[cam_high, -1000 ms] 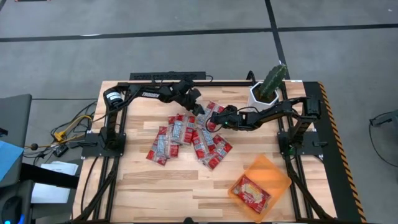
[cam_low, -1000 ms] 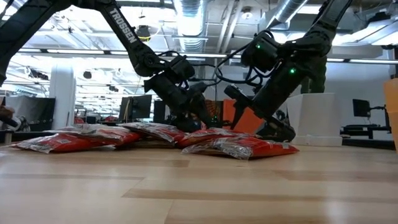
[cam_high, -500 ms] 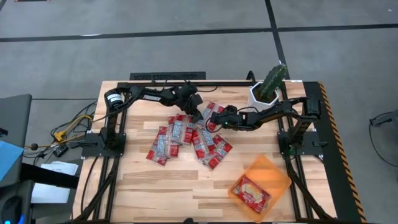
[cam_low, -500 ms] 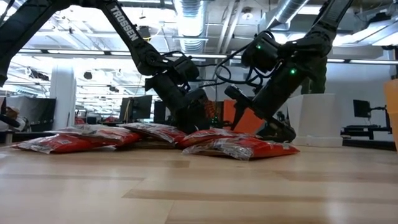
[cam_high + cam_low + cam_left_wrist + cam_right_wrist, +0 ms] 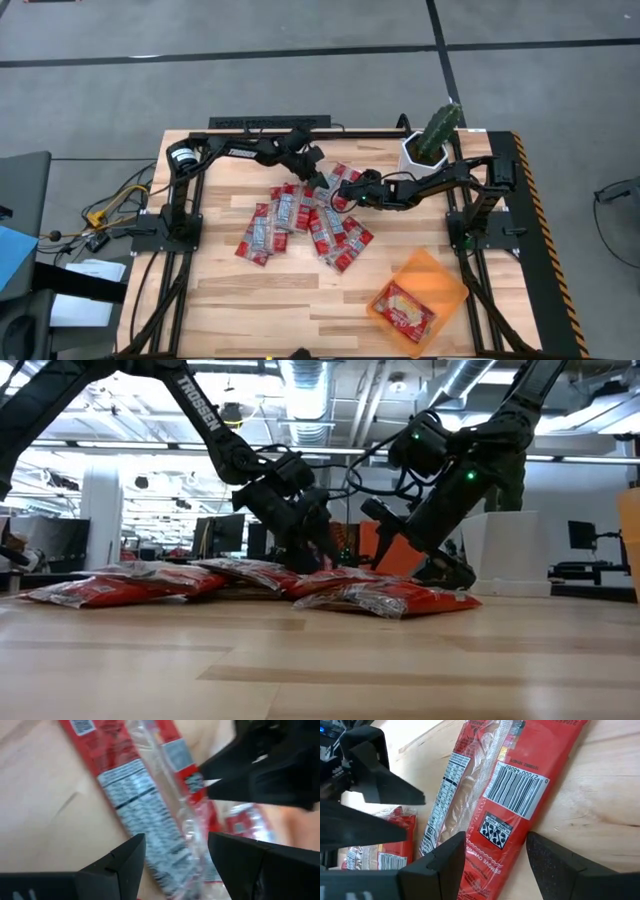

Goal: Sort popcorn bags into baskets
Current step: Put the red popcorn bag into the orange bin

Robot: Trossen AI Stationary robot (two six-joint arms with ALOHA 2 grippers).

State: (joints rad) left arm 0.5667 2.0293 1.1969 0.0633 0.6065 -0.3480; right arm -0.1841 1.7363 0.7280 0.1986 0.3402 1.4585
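Popcorn bags (image 5: 300, 215) are lying scattered in a loose overlapping heap on the wooden table (image 5: 220, 290), spreading from its middle toward the far edge. Both arms are reaching into the far part of that heap from opposite sides, their tips nearly meeting.

The left claw (image 5: 318, 181) is hanging low over the far end of the heap with its fingers spread apart and nothing between them; its wrist view is showing a red packet with a clear middle strip (image 5: 150, 800) lying flat directly below the gap.

The right claw (image 5: 341, 191) is also standing open, empty, tilted down just above the bags; under its fingers a red packet (image 5: 520, 795) is lying barcode side up on bare wood, a little apart from a neighbouring packet (image 5: 452, 800). The left claw's dark fingers are showing just beyond it in that view.

Near the table's near right corner an orange basket (image 5: 440, 275) is sitting turned at an angle, holding one larger red-orange bag (image 5: 402, 308). A white pot with a cactus (image 5: 428, 140) is standing at the far edge, well apart from the heap.
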